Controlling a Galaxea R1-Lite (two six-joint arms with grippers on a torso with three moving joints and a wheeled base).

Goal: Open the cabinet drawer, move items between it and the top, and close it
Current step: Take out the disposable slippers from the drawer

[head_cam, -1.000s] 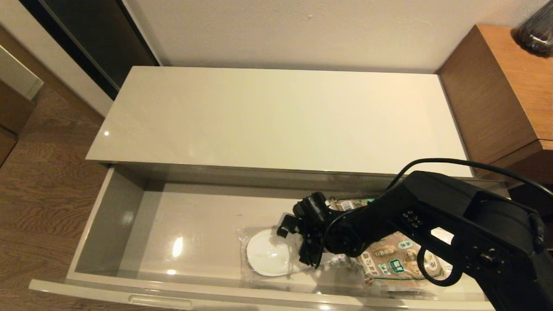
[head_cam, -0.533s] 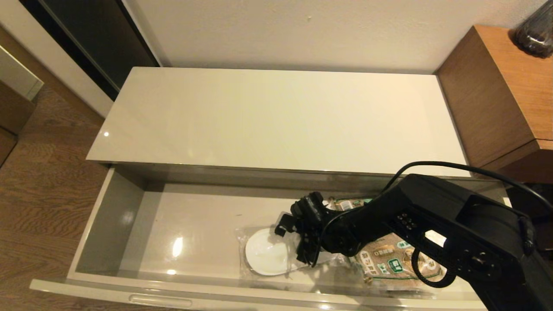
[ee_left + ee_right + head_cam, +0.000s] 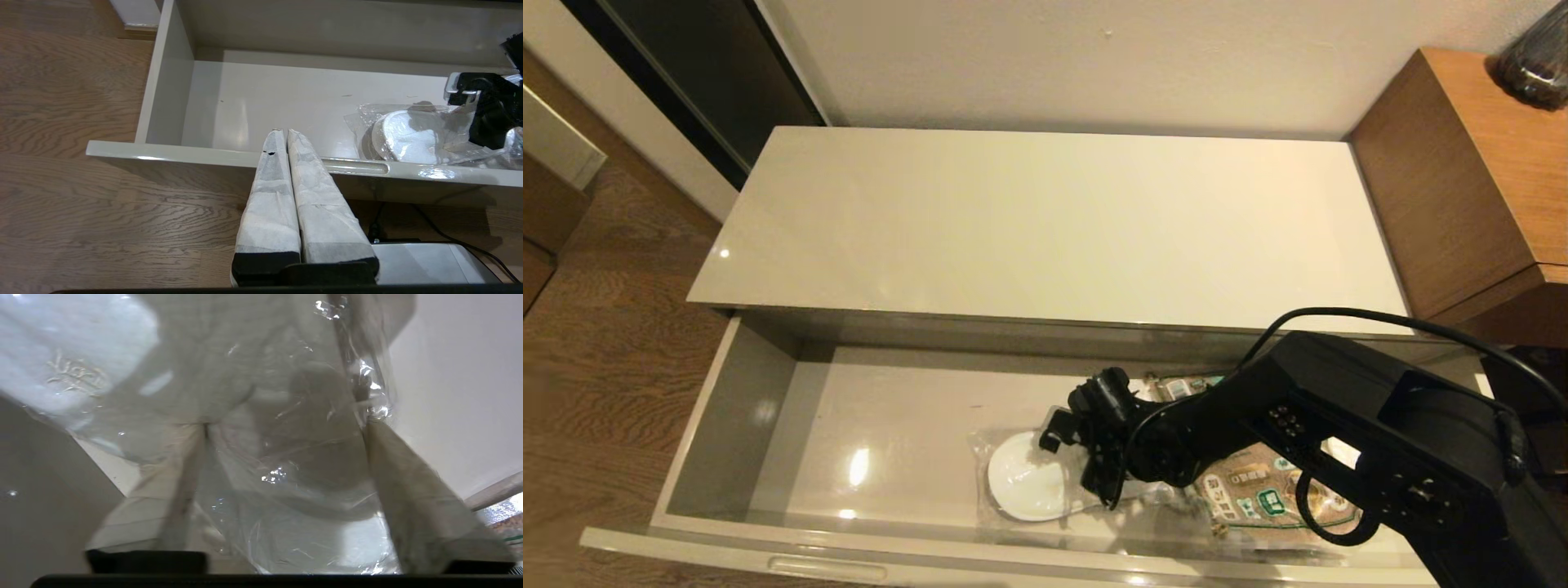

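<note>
The right gripper (image 3: 1094,469) stands in the open cabinet drawer (image 3: 768,425), its fingers spread astride the clear-wrapped slippers (image 3: 1033,486), not yet pinching. The pack's long axis runs 3 to 9 o'clock. The left gripper (image 3: 282,134), pressed together, hangs outside.

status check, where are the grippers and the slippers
Right gripper down in open drawer, fingers straddling wrapped slippers. Left gripper shut, parked outside. Grain bag alongside.

Dim warm light; glare on drawer (image 3: 858,465); right-wrist view blurry.
</note>
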